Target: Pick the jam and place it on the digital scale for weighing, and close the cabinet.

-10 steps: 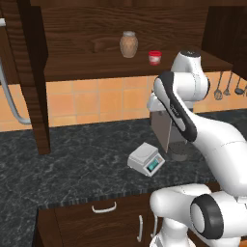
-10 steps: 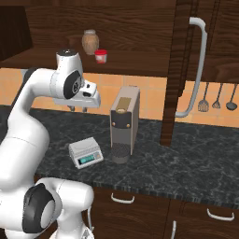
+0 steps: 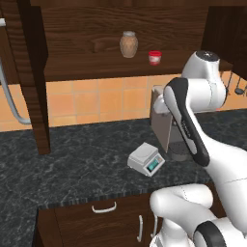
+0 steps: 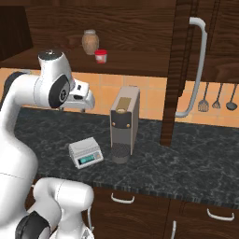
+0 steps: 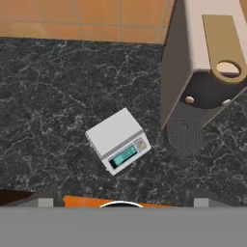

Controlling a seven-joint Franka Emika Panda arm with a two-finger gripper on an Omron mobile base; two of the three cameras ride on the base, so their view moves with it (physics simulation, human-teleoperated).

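The jam (image 3: 154, 57) (image 4: 100, 56), a tiny jar with a red lid, stands on the shelf inside the open cabinet (image 3: 87, 67) (image 4: 140, 28), just right of a tan ceramic jar (image 3: 129, 44) (image 4: 90, 42). The digital scale (image 3: 146, 159) (image 4: 86, 152) (image 5: 117, 139) sits on the dark counter, its top plate bare. My gripper (image 4: 84, 106) (image 5: 123, 203) hangs above the counter, well below the shelf, and looks down on the scale. It is open, with its fingertips far apart and nothing between them.
A tall grey coffee machine (image 3: 164, 125) (image 4: 124, 122) (image 5: 202, 72) stands right beside the scale. The cabinet doors stand open, one at the left (image 3: 31, 72) and one at the right (image 4: 179, 70), each with a long silver handle (image 4: 196, 65). Utensils (image 4: 217, 100) hang on the wall.
The arm's upper joints have swung a little and the hand has shifted slightly over the counter. The jam, the scale and the cabinet doors have not moved.
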